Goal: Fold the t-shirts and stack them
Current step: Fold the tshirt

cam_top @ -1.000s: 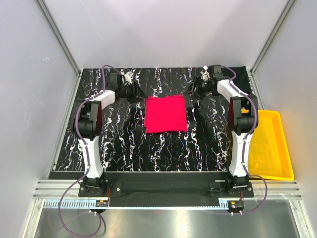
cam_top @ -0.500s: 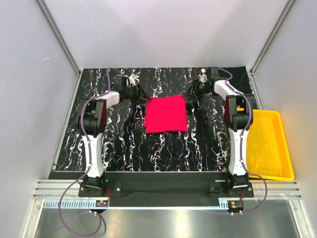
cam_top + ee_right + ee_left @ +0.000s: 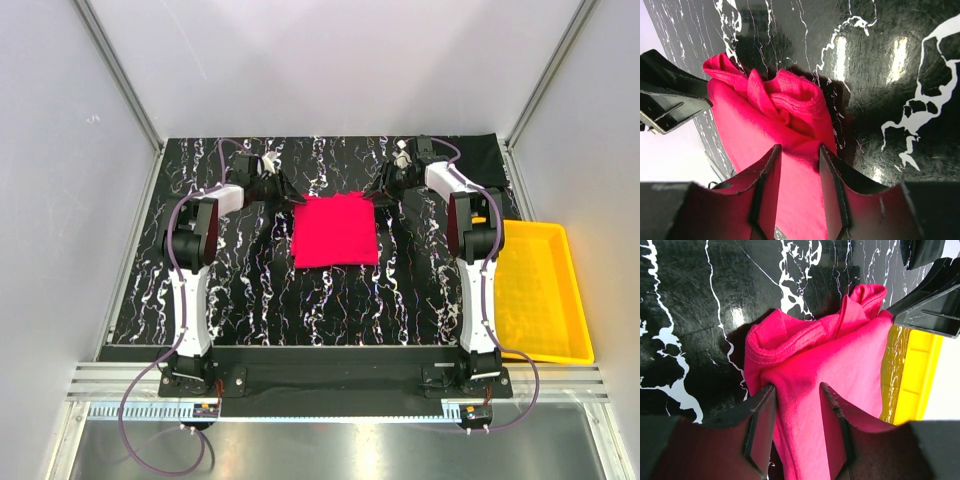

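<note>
Top external view: on the glossy black, white-veined tabletop (image 3: 250,290), the left gripper (image 3: 288,196) sits at the far left corner of the red t-shirt (image 3: 335,235). The shirt is soft knit cloth folded into a near-square and lies in the middle of the table. In the left wrist view, the dark, flat-faced fingers (image 3: 762,410) straddle the stitched hem about half apart, with cloth filling the gap. I cannot tell whether they pinch it. The corner beyond them is bunched into rounded folds.

The right gripper (image 3: 380,193) is at the far right corner. Its fingers (image 3: 767,175) are set the same way over the rumpled cloth, and the grip is equally unclear. A black t-shirt (image 3: 482,155) lies folded flat in the far right corner. A smooth, rectangular yellow plastic tray (image 3: 545,300) sits on the table's right side.
</note>
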Motion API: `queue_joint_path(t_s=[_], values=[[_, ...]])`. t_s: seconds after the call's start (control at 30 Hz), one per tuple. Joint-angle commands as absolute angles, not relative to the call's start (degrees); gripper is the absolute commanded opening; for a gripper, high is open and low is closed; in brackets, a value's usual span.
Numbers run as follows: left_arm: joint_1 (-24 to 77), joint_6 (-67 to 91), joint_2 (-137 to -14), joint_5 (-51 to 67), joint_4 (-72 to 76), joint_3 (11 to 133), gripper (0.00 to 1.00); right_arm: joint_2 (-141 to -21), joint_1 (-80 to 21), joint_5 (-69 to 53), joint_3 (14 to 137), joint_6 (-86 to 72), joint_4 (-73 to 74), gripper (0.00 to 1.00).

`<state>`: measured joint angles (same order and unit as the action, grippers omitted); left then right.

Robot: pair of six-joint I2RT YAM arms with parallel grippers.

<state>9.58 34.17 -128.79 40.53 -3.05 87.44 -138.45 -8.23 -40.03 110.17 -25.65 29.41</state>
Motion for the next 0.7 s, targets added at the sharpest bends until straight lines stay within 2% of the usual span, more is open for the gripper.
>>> queue_joint_path(t_s=[0.0, 0.07, 0.13, 0.17, 0.23, 0.27, 0.4, 0.43, 0.67], values=[[9.6, 34.1, -129.0, 41.7, -0.4, 90.2, 0.43, -137.9, -8.6, -40.1, 111.4, -24.4, 29.8, 0.43], [9.6, 34.1, -129.1, 41.6, -0.4, 90.3, 0.42, -137.9, -8.6, -39.5, 111.1, -24.3, 30.1, 0.42], [9.6, 34.4, -129.3, 41.9, -0.4, 90.5, 0.32, -137.8, -8.6, -39.6, 111.1, -24.1, 30.2, 0.4], [9.7, 34.5, -129.3, 42.0, -0.4, 90.8, 0.29, -137.8, -8.5, -39.7, 111.1, -24.3, 30.2, 0.31], [9.6, 34.7, -128.9, 42.1, -0.4, 91.0, 0.21, -137.5, -8.7, -39.9, 111.1, -24.6, 30.3, 0.23], [9.5, 34.7, -128.8, 42.2, -0.5, 91.1, 0.19, -137.3, -8.7, -39.7, 111.1, -24.7, 30.4, 0.15], [9.5, 34.9, -126.2, 42.3, -0.6, 90.1, 0.03, -133.9, -8.8, -37.9, 109.9, -25.6, 30.3, 0.01], [9.5, 35.0, -124.6, 42.0, -0.7, 89.5, 0.0, -133.1, -8.8, -37.4, 109.0, -25.8, 30.4, 0.0], [9.6, 36.1, -115.7, 41.8, -0.4, 82.8, 0.0, -124.8, -10.1, -36.0, 103.1, -27.5, 30.3, 0.0]])
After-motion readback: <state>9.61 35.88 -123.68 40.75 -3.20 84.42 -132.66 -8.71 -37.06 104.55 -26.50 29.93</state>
